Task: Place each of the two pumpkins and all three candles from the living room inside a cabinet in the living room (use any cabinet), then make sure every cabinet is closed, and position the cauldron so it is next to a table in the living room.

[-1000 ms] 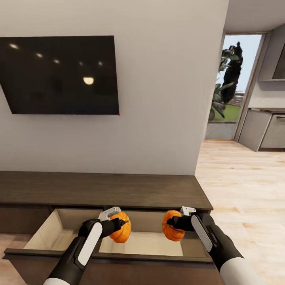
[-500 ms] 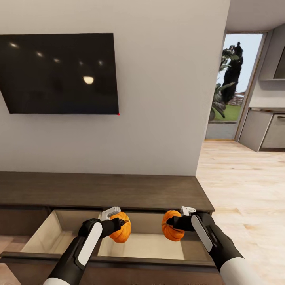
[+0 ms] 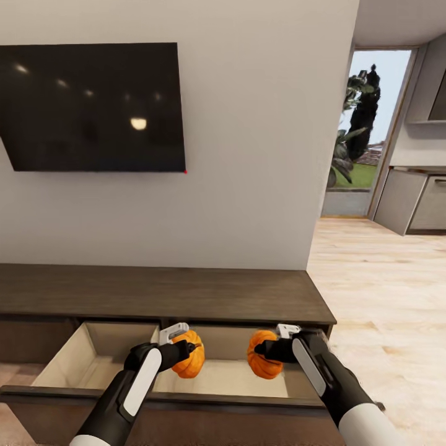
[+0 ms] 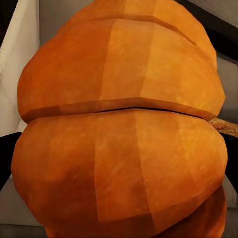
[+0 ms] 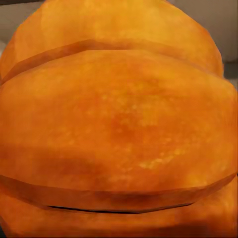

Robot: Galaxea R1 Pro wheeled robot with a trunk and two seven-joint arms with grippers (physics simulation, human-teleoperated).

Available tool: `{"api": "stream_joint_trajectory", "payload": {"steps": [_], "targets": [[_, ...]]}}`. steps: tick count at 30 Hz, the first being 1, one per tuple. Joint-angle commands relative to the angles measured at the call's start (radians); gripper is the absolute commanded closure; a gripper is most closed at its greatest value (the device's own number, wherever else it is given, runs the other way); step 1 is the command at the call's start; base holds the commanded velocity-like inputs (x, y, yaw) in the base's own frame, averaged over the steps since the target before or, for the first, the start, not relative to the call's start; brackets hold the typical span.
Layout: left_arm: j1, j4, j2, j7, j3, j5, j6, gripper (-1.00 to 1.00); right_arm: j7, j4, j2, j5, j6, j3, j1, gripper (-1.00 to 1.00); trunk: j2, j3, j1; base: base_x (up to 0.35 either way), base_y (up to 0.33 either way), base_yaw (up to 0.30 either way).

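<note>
In the head view each of my grippers holds an orange ribbed pumpkin above the open drawer of the low dark-brown cabinet (image 3: 186, 294). My left gripper (image 3: 183, 352) is shut on the left pumpkin (image 3: 190, 357). The right pumpkin (image 3: 261, 355) sits in my right gripper (image 3: 266, 352), which is shut on it. Both hang over the drawer's pale inside (image 3: 223, 378). Up close, the left pumpkin (image 4: 119, 129) takes up most of the left wrist view, and the right pumpkin (image 5: 119, 124) does the same in the right wrist view. Candles, cauldron and table are out of view.
A black TV (image 3: 93, 105) hangs on the grey wall above the cabinet. The drawer's dark front (image 3: 167, 399) juts out toward me. To the right, light wood floor (image 3: 384, 291) runs to a glass garden door (image 3: 362, 124) and grey kitchen units (image 3: 412, 201).
The camera has moved closer to the cabinet, so the drawer reaches further under the arms. My right gripper with its pumpkin has shifted slightly left and down; the left one is almost unchanged.
</note>
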Motion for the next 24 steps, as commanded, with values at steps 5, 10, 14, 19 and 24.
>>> {"api": "stream_joint_trajectory", "payload": {"steps": [5, 10, 14, 19, 24], "targets": [[-0.004, 0.006, -0.001, 0.012, -0.003, 0.007, -0.026, 1.00, -0.006, -0.011, 0.004, -0.003, -0.004, 0.036, -0.001, 1.00, -0.036, -0.017, 0.019, 0.000, 0.000, 0.000], [-0.032, 0.007, -0.017, 0.014, -0.007, 0.005, -0.048, 1.00, -0.007, -0.015, 0.004, -0.002, -0.009, 0.040, -0.001, 1.00, -0.071, -0.032, 0.038, 0.000, 0.000, 0.000], [-0.061, 0.009, -0.029, 0.025, -0.014, 0.006, -0.052, 1.00, -0.007, -0.015, 0.004, -0.002, -0.025, 0.040, -0.001, 1.00, -0.099, -0.045, 0.054, 0.000, 0.000, 0.000], [-0.115, 0.032, -0.050, 0.177, -0.058, 0.014, -0.050, 1.00, -0.007, -0.013, 0.021, -0.002, -0.054, 0.040, -0.001, 1.00, -0.106, -0.048, 0.057, 0.000, 0.000, 0.000], [-0.136, 0.036, -0.059, 0.214, -0.079, 0.022, -0.043, 1.00, -0.011, -0.012, 0.030, -0.002, -0.060, 0.041, -0.001, 1.00, -0.106, -0.048, 0.057, 0.000, 0.000, 0.000]]}}
